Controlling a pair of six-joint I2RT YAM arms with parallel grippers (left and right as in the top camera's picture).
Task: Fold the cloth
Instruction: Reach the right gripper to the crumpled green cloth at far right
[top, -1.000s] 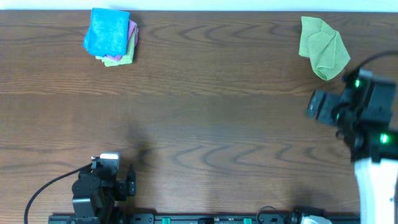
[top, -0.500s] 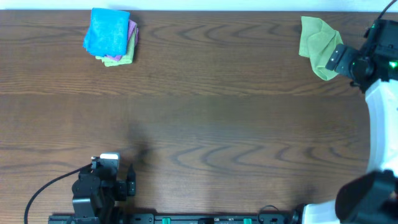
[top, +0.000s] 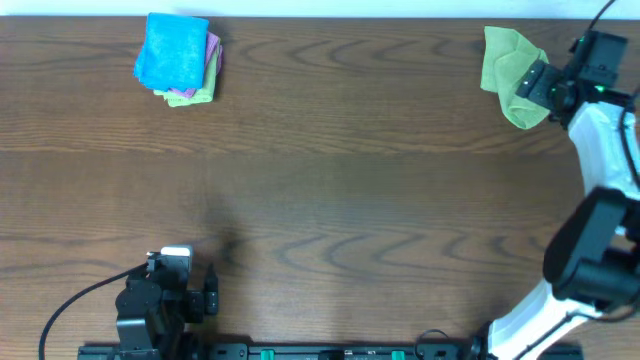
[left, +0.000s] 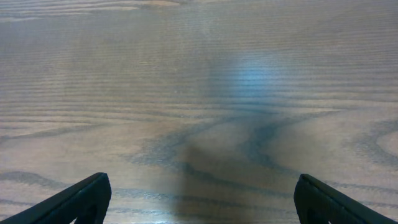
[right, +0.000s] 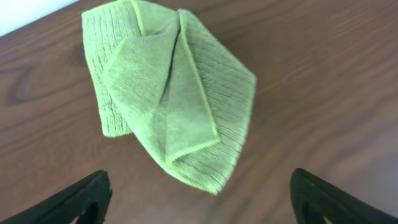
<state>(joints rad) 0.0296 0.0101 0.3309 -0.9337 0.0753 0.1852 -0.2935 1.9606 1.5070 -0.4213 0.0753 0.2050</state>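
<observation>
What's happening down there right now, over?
Left gripper open over table. Right gripper open at the cloth edge. Cloth crumpled, not yet folded. Nothing blocking.

The left gripper (left: 199, 205) hangs over the brown wooden table (left: 112, 74). Its two dark fingertips (left: 78, 200) show only at the near left and near right corners, spread wide apart. A pale bluish glare (left: 261, 78) lies on the wood farther off, and a soft shadow (left: 205, 177) darkens the grain between the fingertips.
</observation>
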